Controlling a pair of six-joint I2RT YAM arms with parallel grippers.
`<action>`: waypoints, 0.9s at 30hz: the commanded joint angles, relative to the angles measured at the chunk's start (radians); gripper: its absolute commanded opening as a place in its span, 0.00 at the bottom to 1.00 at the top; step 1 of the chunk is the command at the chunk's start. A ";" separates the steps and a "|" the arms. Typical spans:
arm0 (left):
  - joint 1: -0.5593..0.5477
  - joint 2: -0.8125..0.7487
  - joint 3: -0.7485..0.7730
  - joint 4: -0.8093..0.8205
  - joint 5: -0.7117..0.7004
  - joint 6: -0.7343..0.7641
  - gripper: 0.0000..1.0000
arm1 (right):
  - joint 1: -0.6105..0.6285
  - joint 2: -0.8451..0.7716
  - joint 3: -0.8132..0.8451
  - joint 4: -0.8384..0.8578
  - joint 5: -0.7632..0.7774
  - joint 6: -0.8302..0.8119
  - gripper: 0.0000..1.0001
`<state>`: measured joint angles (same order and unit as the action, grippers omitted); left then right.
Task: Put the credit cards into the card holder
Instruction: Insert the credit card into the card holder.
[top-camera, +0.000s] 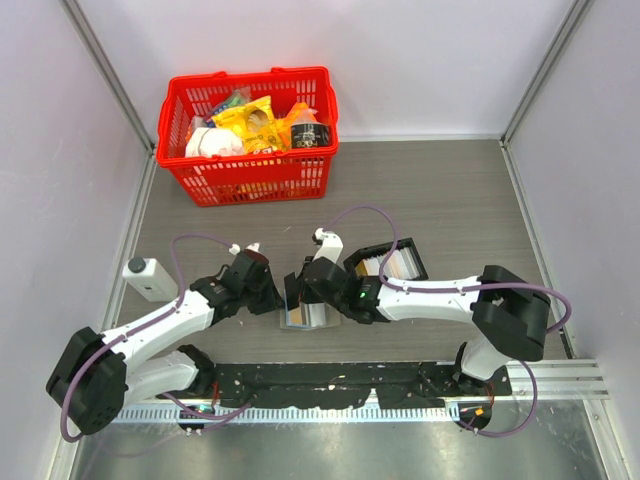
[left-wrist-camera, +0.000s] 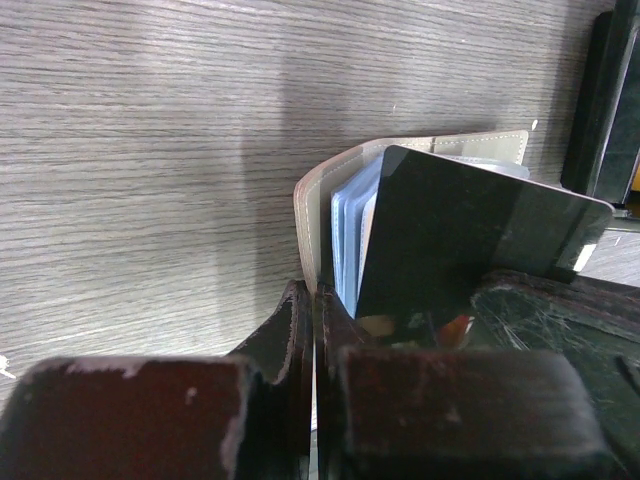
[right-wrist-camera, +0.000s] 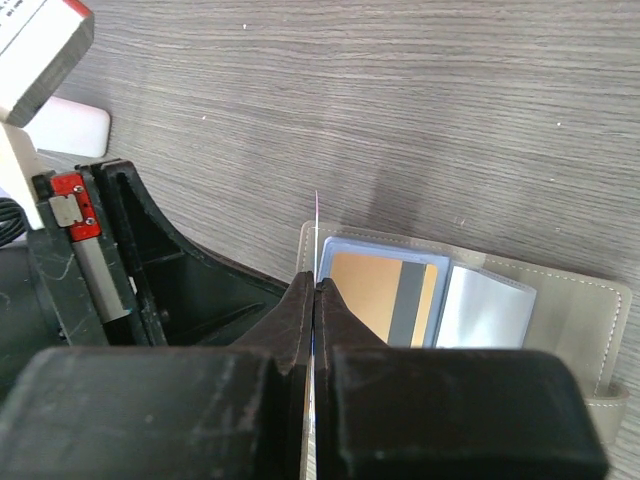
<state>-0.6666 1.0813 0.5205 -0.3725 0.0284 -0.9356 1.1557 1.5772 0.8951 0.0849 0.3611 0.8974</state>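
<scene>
Both hands pinched shut over the card holder at the counter's near middle.

The holder lies open, just left of the black tray that holds more credit cards; bare wood-grain counter stretches from it to the red basket at the far edge and out to the right wall; a small white box sits near the left wall. The left hand reaches in low from the left, fingers clamped on the holder's beige cover edge, lifting it; the right hand, forearm lying across from the right, grips one card on edge, standing at the pale blue pockets; a tan-orange card sits in one pocket.
</scene>
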 joint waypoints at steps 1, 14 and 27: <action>-0.004 -0.023 0.000 0.015 0.010 -0.002 0.00 | 0.006 0.012 0.018 0.019 0.030 0.018 0.01; -0.004 -0.023 -0.001 0.014 0.004 0.004 0.00 | 0.006 -0.019 0.039 -0.079 0.087 -0.012 0.01; -0.002 -0.015 0.001 0.003 -0.012 0.015 0.00 | 0.007 -0.071 0.022 -0.226 0.173 -0.023 0.01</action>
<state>-0.6666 1.0813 0.5198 -0.3729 0.0273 -0.9348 1.1568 1.5566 0.8959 -0.0814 0.4553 0.8841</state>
